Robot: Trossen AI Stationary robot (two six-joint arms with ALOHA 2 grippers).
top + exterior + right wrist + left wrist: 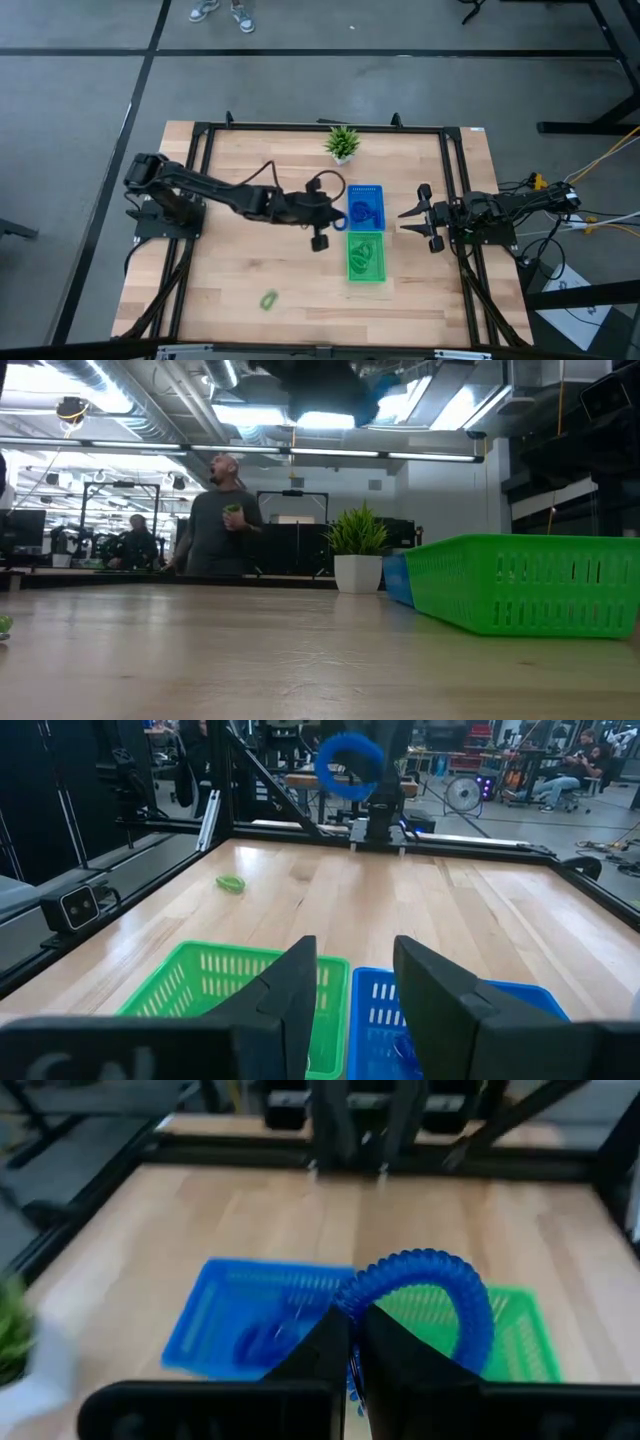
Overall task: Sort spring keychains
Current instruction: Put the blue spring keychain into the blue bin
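Note:
A blue spring keychain (430, 1285) hangs above the table at the left edge of the blue tray (378, 190), with my left gripper (355, 1320) shut on it. The blue tray holds blue keychains (363, 211). The green tray (380, 275) beside it, toward the near edge, holds green keychains (364, 254). One green keychain (268, 299) lies loose on the table toward the near left. My right gripper (350, 985) waits open at the table's right side, pointing at the trays with nothing between its fingers. My left gripper pinches the blue keychain's coil at one spot on the loop (352, 1292) between its two fingers. The fingers come from the table's left, slanting slightly down. The rest of the loop stands out past the fingertips, lifted clear of table and tray.
A small potted plant (342, 143) stands at the far edge, just beyond the blue tray. A black metal frame (200, 135) runs round the table. Bare wood lies left of the trays. A person (222, 520) stands in the room behind the table.

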